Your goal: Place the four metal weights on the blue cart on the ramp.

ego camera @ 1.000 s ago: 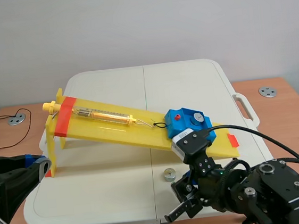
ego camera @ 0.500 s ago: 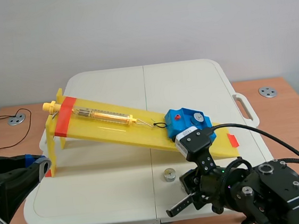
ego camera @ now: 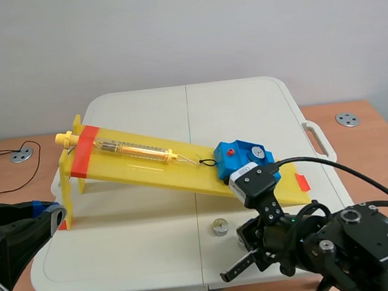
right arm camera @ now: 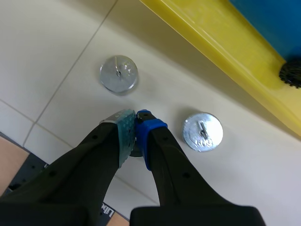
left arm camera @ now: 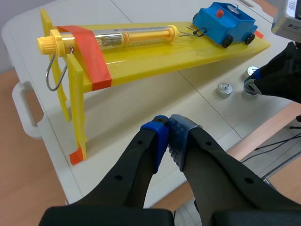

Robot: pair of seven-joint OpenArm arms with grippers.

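Scene view: the right gripper [ego camera: 228,274] sat low by the near table edge. One weight [ego camera: 220,226] was at its 10 o'clock, and the blue cart [ego camera: 242,158] on the ramp [ego camera: 134,167] was beyond that, around 1 o'clock. The right arm was way closer to it.

Left wrist view: the left gripper [left arm camera: 168,129] had its fingers together on nothing, with the cart far off at 1 o'clock.

Right wrist view: the right fingers were pressed together, and I couldn't tell if they pinched anything. A second weight [right arm camera: 202,132] lay at 3 o'clock, the cart at 1 o'clock.
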